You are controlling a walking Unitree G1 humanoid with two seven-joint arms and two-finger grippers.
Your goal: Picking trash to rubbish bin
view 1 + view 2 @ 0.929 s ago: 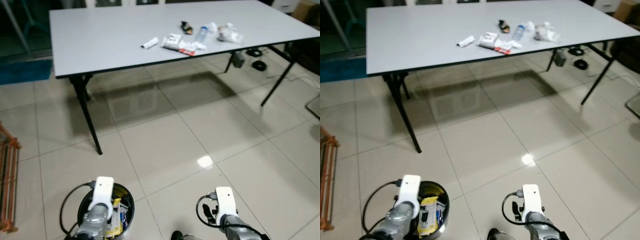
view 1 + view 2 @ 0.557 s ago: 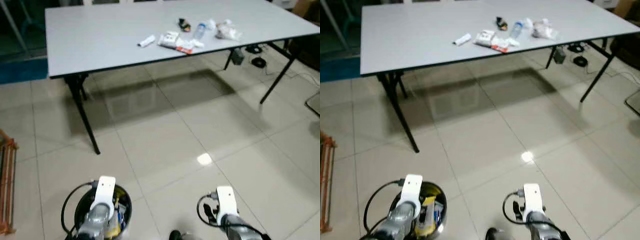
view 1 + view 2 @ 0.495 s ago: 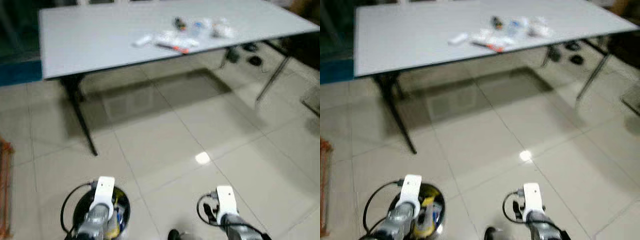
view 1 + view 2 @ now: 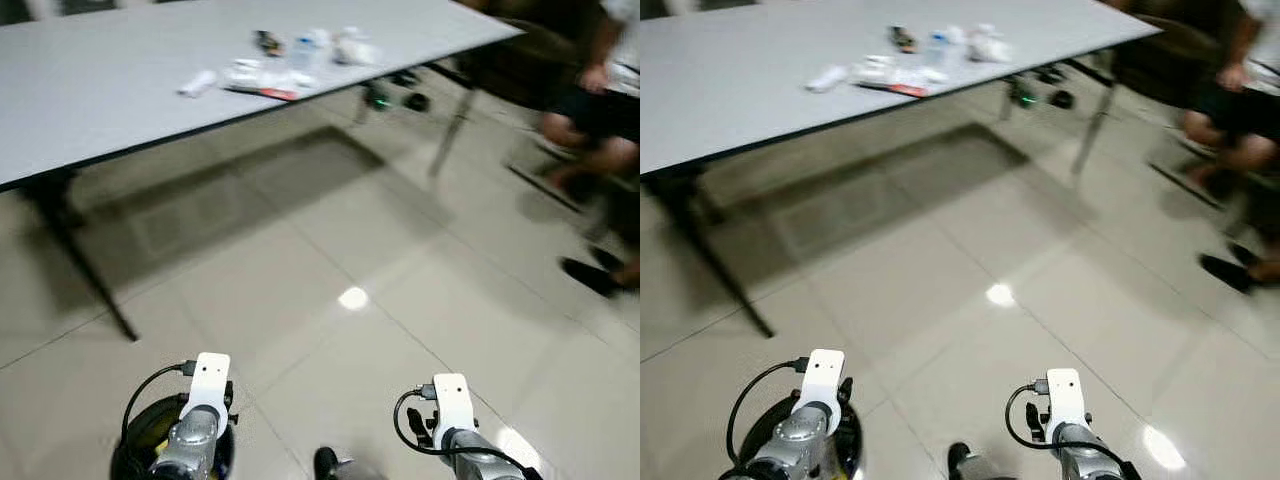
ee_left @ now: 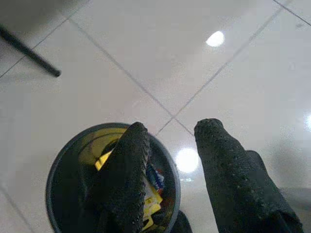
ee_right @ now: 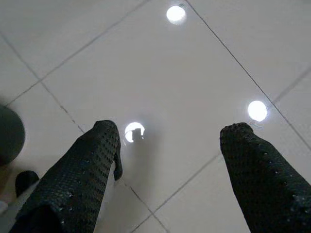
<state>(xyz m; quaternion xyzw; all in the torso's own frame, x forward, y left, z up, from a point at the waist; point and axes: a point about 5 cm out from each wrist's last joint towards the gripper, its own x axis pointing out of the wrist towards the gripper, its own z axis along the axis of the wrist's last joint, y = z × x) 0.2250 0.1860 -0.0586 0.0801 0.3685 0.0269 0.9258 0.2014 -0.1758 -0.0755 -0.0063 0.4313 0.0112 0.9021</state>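
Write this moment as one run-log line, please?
left gripper: jaws open, empty, above round dark rubbish bin | right gripper: jaws open, empty, over tiled floor | scattered trash on long grey table

A round dark rubbish bin (image 5: 58, 165) holding wrappers sits near left on the pale tiled floor (image 4: 330, 250). Far left, the long grey table (image 4: 90, 90) carries what seems to be scattered trash (image 4: 262, 72); a seated person (image 4: 600, 100) is far right.

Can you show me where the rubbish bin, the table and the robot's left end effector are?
rubbish bin (image 5: 54, 165), left wrist view, on its left rim.
table (image 4: 90, 95), left eye view, on its bare grey top.
left end effector (image 5: 170, 145), left wrist view, between its fingertips.
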